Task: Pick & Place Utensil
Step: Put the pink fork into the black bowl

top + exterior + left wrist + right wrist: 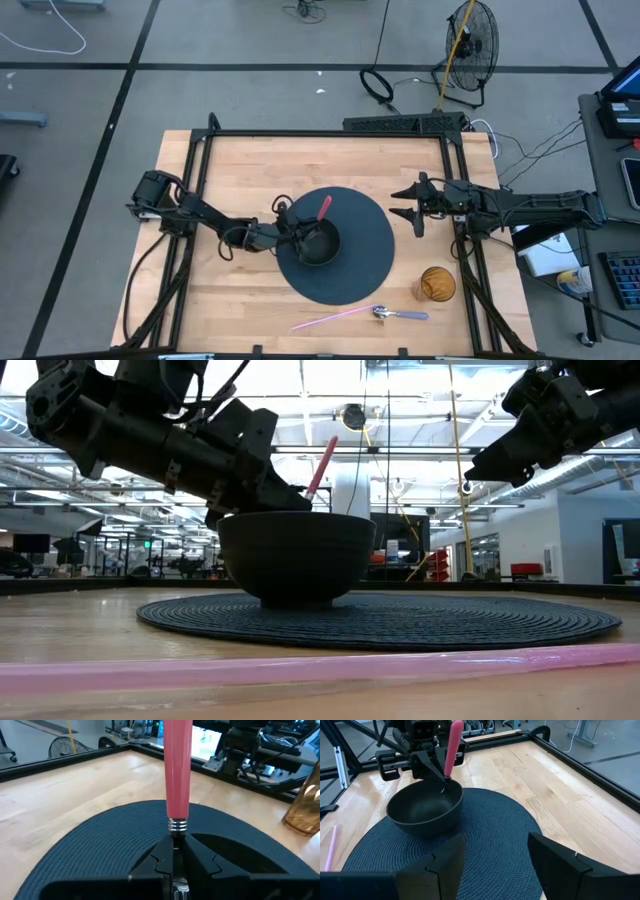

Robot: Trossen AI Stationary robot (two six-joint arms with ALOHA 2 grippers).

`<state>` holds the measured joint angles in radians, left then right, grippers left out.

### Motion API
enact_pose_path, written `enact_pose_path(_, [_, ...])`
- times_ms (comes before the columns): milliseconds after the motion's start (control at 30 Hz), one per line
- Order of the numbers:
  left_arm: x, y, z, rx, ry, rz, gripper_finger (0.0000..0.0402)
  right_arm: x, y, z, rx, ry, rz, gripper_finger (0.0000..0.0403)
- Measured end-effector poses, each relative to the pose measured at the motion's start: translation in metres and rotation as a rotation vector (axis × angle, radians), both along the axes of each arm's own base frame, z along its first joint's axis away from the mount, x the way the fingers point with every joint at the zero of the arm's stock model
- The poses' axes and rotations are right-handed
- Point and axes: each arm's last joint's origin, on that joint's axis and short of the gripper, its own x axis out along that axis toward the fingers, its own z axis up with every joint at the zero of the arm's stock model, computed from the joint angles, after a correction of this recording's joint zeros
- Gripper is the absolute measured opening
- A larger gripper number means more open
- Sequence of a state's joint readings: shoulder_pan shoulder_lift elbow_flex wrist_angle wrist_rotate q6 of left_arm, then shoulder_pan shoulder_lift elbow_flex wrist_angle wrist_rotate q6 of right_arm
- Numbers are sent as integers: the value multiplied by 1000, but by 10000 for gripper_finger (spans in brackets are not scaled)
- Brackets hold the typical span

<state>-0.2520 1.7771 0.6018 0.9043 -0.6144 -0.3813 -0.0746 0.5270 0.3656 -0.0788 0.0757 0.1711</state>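
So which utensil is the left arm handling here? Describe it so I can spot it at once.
Find the round dark placemat mid-table and the black bowl on it. The left gripper is shut on a pink-handled utensil slanting up out of that bowl, unlike the other pink utensil, which lies flat on the wood near the amber cup.

A black bowl (425,812) sits on a round dark mat (485,845). The left gripper (437,767) grips a pink-handled utensil (451,750) over the bowl rim.

One bowl (318,243), one round mat (365,262), one amber cup (437,284), and seemingly three utensils (324,208).
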Motion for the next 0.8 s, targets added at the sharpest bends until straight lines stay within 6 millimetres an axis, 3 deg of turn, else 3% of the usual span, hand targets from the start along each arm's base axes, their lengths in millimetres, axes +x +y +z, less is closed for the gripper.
enact_pose_path(233, [0, 0, 0, -16, -5, 4, 11, 0, 0, 0, 0, 0, 0, 210])
enact_pose_path(467, [2, 0, -2, -30, 27, 32, 28, 0, 0, 0, 0, 0, 0, 210])
enact_pose_path(667, [5, -1, 1, -16, 38, 26, 12, 0, 0, 0, 0, 0, 1, 210])
enact_pose_path(800, [5, -1, -1, -28, 45, 30, 30, 0, 0, 0, 0, 0, 1, 210])
